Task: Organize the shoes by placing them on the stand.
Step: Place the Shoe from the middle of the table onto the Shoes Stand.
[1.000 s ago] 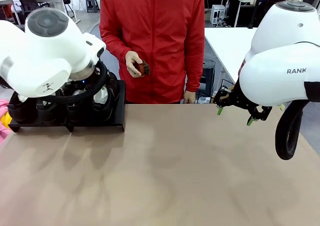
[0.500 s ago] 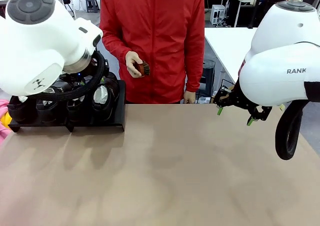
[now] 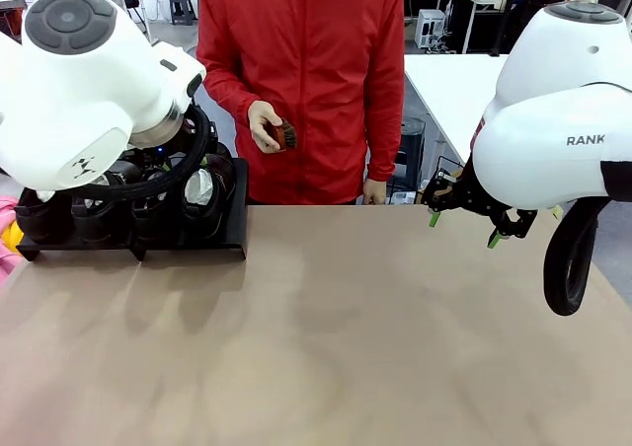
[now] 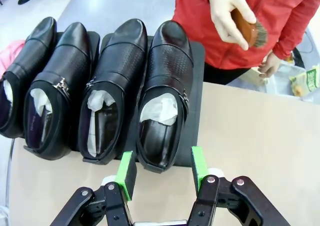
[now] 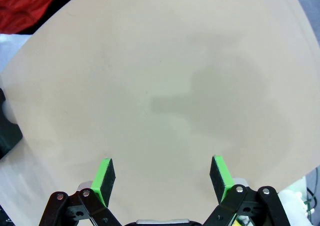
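Filling stand (image 4: 197, 88) edge-to-edge: four shoes (image 4: 162, 93); both jaws spread (table (image 3: 336, 337) bare).

The light is bright and even, and it seems to come from above. On the table (image 3: 326, 347) there are only soft, pale shadows of the arms. The shoes (image 4: 117, 86) show small white reflections on their glossy leather. Both wrist pictures are bent at the edges, so the table border looks curved. The pictures are sharp; only the far background is a little soft.
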Tool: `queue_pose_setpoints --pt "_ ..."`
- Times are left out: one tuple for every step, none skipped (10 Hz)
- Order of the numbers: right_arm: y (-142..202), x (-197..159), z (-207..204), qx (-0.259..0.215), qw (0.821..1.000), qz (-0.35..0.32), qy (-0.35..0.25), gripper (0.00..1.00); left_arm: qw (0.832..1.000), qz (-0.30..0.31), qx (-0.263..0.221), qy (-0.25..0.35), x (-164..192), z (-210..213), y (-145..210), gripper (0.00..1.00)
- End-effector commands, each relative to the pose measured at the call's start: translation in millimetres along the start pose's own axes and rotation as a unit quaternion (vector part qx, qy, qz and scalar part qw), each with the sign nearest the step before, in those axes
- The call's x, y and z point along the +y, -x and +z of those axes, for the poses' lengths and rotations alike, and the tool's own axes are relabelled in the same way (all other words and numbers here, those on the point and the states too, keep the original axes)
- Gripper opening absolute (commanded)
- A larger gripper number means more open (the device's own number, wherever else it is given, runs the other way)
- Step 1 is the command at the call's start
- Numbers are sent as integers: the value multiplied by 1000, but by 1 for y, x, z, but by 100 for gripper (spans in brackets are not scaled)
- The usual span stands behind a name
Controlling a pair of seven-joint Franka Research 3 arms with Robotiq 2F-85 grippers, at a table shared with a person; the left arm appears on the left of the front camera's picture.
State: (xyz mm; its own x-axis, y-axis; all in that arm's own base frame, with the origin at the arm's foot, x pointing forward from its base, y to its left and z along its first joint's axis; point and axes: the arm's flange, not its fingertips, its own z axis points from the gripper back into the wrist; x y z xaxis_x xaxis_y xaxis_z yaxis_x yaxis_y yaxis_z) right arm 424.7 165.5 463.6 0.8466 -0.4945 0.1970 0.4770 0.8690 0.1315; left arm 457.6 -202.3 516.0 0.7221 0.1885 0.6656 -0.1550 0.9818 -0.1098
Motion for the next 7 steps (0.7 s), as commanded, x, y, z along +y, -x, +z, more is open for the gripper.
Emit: queue_pose_setpoints --pt "-2 0 2 7 1000 5 -8 100 1000 -2 -3 1 -1 1 -3 59" --pt "-2 0 2 7 1000 5 -8 100 1000 -2 -3 1 -1 1 -3 59" --pt "-2 0 2 7 1000 5 -8 100 1000 -2 -3 1 -1 1 -3 59" --pt "-2 0 2 7 1000 5 -8 100 1000 -2 -3 1 -1 1 -3 59" --pt "-2 0 2 7 1000 5 -8 100 1000 -2 -3 1 -1 1 -3 59" --pt "-2 0 2 7 1000 5 -8 100 1000 -2 -3 1 -1 1 -3 59" --pt "-2 0 2 7 1000 5 -8 100 1000 -2 -3 1 -1 1 -3 59"
